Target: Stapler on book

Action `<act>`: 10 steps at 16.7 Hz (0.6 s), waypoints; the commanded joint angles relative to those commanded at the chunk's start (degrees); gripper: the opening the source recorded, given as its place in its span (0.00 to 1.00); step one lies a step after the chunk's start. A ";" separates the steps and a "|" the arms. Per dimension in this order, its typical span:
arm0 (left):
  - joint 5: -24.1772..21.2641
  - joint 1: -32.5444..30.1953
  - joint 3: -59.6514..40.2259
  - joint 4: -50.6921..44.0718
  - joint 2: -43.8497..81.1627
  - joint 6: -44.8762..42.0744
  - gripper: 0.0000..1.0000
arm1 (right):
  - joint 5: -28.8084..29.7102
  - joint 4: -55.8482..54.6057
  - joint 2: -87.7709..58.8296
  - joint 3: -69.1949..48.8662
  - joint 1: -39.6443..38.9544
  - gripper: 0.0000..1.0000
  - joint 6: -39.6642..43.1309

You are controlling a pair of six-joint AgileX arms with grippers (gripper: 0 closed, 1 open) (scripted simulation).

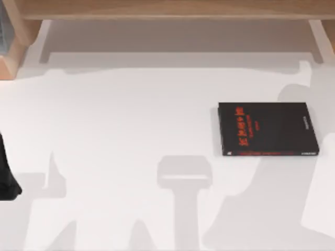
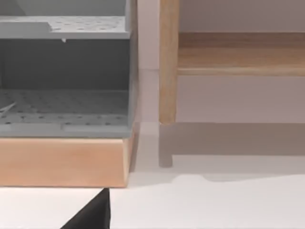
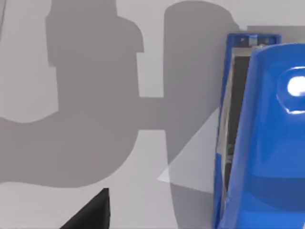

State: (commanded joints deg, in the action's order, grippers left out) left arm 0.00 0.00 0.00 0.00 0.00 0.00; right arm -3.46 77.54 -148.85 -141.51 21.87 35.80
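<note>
The black book (image 1: 267,129) with red lettering lies flat on the white table (image 1: 131,115), right of centre in the top view. The bright blue stapler (image 3: 267,138) lies on the table very close in the right wrist view, its metal underside along one edge. A dark corner of my right gripper (image 3: 90,214) juts into that view, apart from the stapler. My left arm (image 1: 6,180) is parked at the table's left edge, and a dark corner of my left gripper (image 2: 93,214) appears in the left wrist view.
A wooden shelf (image 1: 167,9) runs along the back of the table. At the back left stands a grey drawer unit (image 2: 64,76) on a wooden base (image 2: 64,162), beside a wooden post (image 2: 167,62). Arm shadows fall across the front of the table.
</note>
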 joint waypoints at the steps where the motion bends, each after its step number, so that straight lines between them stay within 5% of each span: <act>1: 0.00 0.00 0.00 0.00 0.00 0.00 1.00 | 0.00 -0.46 0.10 0.58 0.00 1.00 0.01; 10: 0.00 0.00 0.00 0.00 0.00 0.00 1.00 | 0.03 -5.01 0.18 4.57 -0.09 1.00 -0.12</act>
State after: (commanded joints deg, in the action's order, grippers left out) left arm 0.00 0.00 0.00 0.00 0.00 0.00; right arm -3.43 72.53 -148.67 -136.93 21.78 35.68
